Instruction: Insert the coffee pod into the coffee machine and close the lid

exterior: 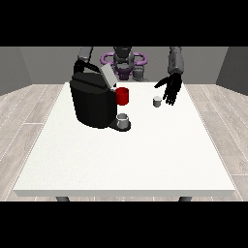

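A black coffee machine (92, 102) stands on the white table (126, 155) at the view's left, its grey lid (108, 76) tilted up and open. A small grey coffee pod (157, 101) sits upright on the table right of the machine. The hand at the view's right (171, 88) hangs just right of the pod with straight fingers pointing down, not touching it. The other hand is partly hidden behind the machine; its black fingers show above the machine's top.
The machine's red pod holder sits at its top front. A grey cup (123, 121) sits on the machine's drip tray at its front. The table's near half stretches bare towards the camera.
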Robot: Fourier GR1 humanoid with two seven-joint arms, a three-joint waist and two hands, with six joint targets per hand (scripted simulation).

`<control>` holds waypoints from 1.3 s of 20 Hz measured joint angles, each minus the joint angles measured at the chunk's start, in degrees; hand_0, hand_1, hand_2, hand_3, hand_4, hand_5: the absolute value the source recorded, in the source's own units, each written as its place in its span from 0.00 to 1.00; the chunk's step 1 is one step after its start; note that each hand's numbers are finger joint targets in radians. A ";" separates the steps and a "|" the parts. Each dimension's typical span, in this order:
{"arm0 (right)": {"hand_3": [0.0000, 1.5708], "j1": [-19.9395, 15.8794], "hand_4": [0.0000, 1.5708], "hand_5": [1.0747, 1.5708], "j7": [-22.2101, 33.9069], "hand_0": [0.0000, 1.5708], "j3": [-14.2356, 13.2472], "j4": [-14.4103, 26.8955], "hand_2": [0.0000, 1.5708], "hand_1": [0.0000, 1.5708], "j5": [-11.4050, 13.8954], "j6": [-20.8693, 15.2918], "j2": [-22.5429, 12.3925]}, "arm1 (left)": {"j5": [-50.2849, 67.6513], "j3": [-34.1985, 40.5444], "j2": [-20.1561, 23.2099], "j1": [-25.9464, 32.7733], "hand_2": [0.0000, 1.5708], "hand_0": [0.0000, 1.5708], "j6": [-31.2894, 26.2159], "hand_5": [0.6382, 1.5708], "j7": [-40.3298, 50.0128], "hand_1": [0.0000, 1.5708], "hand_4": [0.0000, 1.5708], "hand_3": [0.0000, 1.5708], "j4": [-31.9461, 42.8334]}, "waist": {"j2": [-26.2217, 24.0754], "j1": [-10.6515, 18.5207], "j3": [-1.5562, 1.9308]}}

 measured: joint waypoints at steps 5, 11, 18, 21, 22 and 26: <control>0.00 -2.58 0.00 1.00 2.08 0.00 -0.36 2.52 0.00 0.00 -0.18 -0.47 0.75 | -4.77 -0.81 -2.49 -3.84 0.62 0.60 3.75 1.00 -1.25 0.60 0.00 0.42 5.29 | 0.60 0.34 -0.01; 0.00 -4.35 0.00 1.00 0.73 0.00 -0.69 6.13 0.00 0.00 -0.38 -0.48 0.83 | -11.36 -2.45 -3.85 -6.91 0.70 0.66 9.93 1.00 -4.36 0.66 0.29 0.58 9.08 | 2.03 0.62 0.00; 0.00 -7.87 0.00 1.00 0.00 0.00 -2.53 11.38 0.00 0.00 -0.95 -0.14 0.10 | -18.88 -6.39 -3.21 -9.70 0.66 0.58 9.65 1.00 -4.00 0.58 0.21 0.57 12.26 | 2.58 1.80 0.02; 0.00 -8.12 0.00 1.00 -0.38 0.00 -2.48 12.77 0.00 0.00 -1.01 -0.03 0.36 | -21.56 -7.60 -3.23 -10.30 0.60 0.48 8.88 1.00 -3.50 0.48 0.24 0.51 14.31 | 2.04 1.64 0.05; 0.00 -8.23 0.00 1.00 -0.85 0.00 -2.60 13.41 0.00 0.00 -1.10 -0.09 0.52 | -22.47 -8.04 -3.52 -10.58 0.61 0.50 8.44 1.00 -2.88 0.50 0.25 0.54 14.80 | 1.65 1.67 0.07; 0.00 -8.98 0.00 1.00 -3.33 0.00 -4.56 16.97 0.00 0.00 -2.63 0.81 -0.19 | -24.54 -7.94 -3.70 -12.02 0.65 0.55 7.37 1.00 -3.60 0.55 0.26 0.59 16.78 | 1.45 2.14 0.10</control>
